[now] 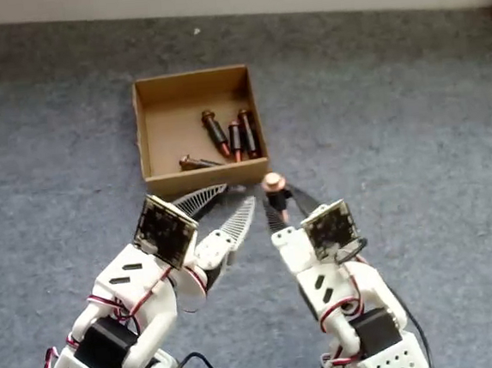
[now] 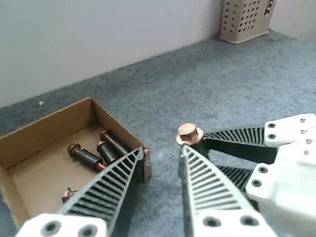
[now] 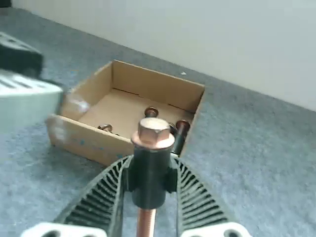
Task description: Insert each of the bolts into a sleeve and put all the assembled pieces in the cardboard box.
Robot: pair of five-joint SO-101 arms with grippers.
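The cardboard box (image 1: pixel 141 133) sits on the grey carpet and holds several assembled bolt-and-sleeve pieces (image 1: pixel 215 131). Just off its near right corner my right gripper (image 1: pixel 275 205) is shut on one more bolt in a black sleeve (image 1: pixel 272 183), held upright with the copper head on top. In the right wrist view that piece (image 3: pixel 152 148) stands between the fingers of the right gripper (image 3: pixel 149 165), in front of the box (image 3: pixel 79 138). My left gripper (image 1: pixel 234 195) is open and holds nothing, next to the box's front wall. From the left wrist, the left gripper (image 2: pixel 162 153) is beside the held piece (image 2: pixel 188 133).
Grey carpet (image 1: pixel 413 118) lies open to the right and left of the box. A pale wall runs along the far side, and a perforated beige basket (image 2: pixel 246 19) stands against it. The two grippers are close together at the box's front right corner.
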